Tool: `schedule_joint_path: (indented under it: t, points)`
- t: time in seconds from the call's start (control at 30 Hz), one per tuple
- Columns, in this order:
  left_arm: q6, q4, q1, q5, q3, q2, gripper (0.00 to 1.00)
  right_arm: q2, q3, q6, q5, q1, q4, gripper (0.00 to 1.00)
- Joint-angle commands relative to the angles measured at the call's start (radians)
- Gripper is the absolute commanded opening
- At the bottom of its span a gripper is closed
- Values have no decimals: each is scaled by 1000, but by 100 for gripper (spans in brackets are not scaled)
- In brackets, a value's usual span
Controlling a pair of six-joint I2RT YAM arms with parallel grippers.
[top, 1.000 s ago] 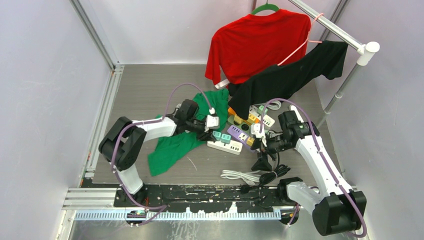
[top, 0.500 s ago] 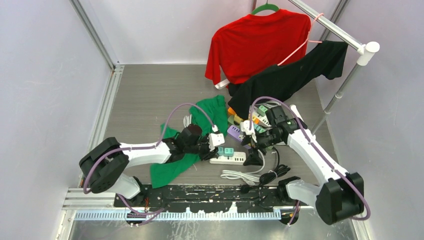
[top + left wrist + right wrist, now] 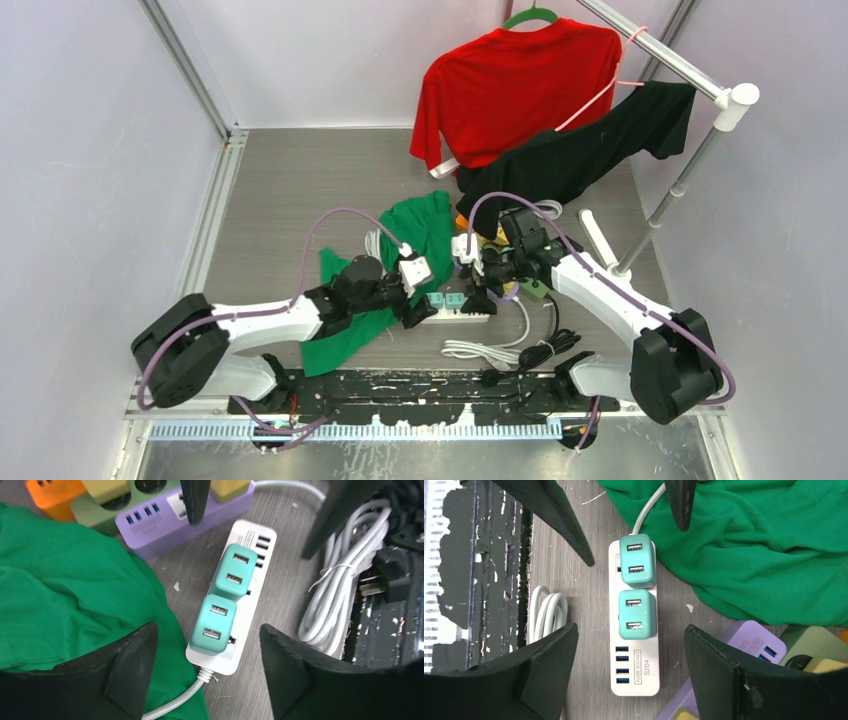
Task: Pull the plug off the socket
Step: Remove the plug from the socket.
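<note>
A white power strip (image 3: 250, 532) carrying two teal plugs (image 3: 232, 575) lies on the grey counter (image 3: 280, 595) at frame centre, beside a green shirt (image 3: 60, 580). Left fingers (image 3: 130, 665) and right fingers (image 3: 549, 665) hang spread wide over it.

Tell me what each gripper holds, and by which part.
Nothing is held. The left gripper and right gripper hang open above the teal plugs on the white power strip, touching neither.

The left arm (image 3: 265, 318) and right arm (image 3: 600, 288) stretch inward, low, jaws spread wide.
</note>
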Motion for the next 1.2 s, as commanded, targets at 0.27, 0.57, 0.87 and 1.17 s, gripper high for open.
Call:
schedule_joint_path:
  t: [0.27, 0.57, 0.87, 1.17]
  points:
    - [-24, 234, -3, -5, -193, -272, 100, 54, -22, 27, 134, 103, 146, 76]
    - [170, 313, 12, 114, -155, -114, 71, 72, -28, 22, 185, 133, 163, 65]
    - [93, 402, 109, 300, -62, 79, 59, 77, -28, -2, 179, 136, 145, 49]
    - [53, 431, 119, 354, -37, 175, 52, 90, -27, 0, 175, 148, 143, 39]
